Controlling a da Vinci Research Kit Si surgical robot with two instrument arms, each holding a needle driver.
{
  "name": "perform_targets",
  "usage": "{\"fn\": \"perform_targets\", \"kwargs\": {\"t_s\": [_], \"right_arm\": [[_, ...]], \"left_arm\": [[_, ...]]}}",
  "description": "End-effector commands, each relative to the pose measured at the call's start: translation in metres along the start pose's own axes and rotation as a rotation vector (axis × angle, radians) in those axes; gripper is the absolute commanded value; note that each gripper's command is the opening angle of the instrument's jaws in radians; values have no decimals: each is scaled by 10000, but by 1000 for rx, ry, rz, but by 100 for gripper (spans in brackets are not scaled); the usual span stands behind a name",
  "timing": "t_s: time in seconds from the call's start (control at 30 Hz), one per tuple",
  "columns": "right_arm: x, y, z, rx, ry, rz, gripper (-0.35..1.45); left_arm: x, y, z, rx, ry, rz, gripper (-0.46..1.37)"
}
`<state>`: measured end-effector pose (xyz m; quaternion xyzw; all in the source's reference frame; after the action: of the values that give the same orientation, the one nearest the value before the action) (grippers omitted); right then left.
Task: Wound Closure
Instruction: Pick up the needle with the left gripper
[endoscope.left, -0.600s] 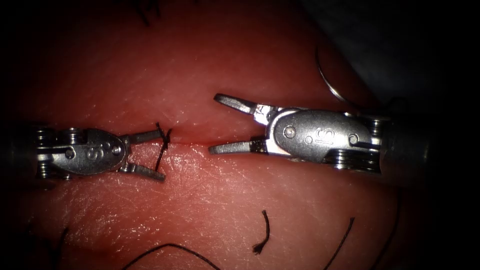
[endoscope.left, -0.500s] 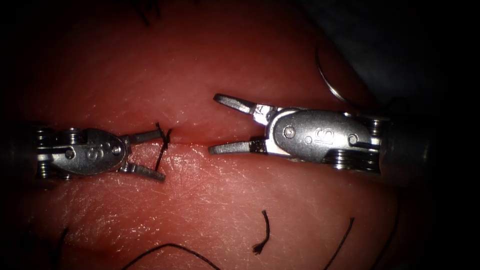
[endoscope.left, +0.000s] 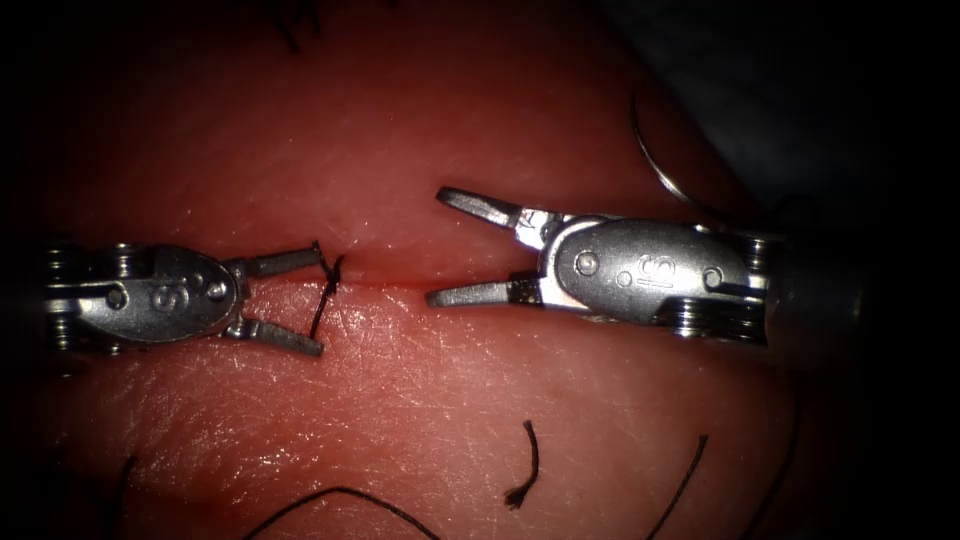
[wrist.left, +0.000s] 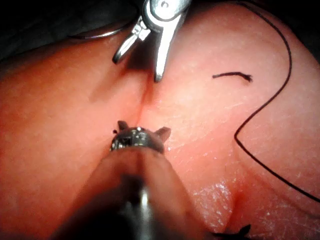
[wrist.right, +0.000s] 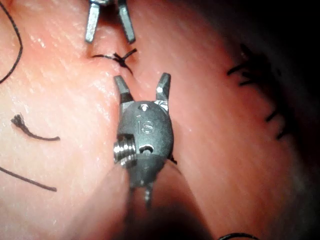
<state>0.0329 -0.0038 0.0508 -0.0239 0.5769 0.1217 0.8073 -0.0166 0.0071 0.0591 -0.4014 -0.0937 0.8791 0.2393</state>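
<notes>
Both end effectors, left (endoscope.left: 298, 303) and right (endoscope.left: 455, 247), gape empty flanking the tied stitch (endoscope.left: 325, 290); the needle (endoscope.left: 660, 165) lies free upper right.

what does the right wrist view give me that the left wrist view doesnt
Right wrist view adds: the tied stitch across the cut, seen between the two tools, and a row of dark earlier stitches further off on the tissue.

Left wrist view adds: the curved needle lying beyond the right tool, held by neither tool; whether it enters the tissue is unclear.

Both share: the left tool and right tool, jaws open and holding nothing, plus the cut end of thread.
</notes>
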Motion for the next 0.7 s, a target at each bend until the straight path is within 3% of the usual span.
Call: {"fn": "perform_targets", "kwargs": {"t_s": [0.03, 0.27, 0.37, 0.7], "right_arm": [[-1, 1, -1, 5, 1, -1, 112], [-15, 2, -5, 12, 3, -11, 115], [-21, -4, -6, 16, -30, -18, 120], [-31, -40, -17, 46, -75, -51, 119]], "left_arm": [[4, 0, -3, 3, -2, 2, 43], [29, -8, -19, 16, 3, -10, 44], [42, -17, -23, 21, -1, -12, 44], [88, -36, -19, 24, -8, 18, 45]]}}
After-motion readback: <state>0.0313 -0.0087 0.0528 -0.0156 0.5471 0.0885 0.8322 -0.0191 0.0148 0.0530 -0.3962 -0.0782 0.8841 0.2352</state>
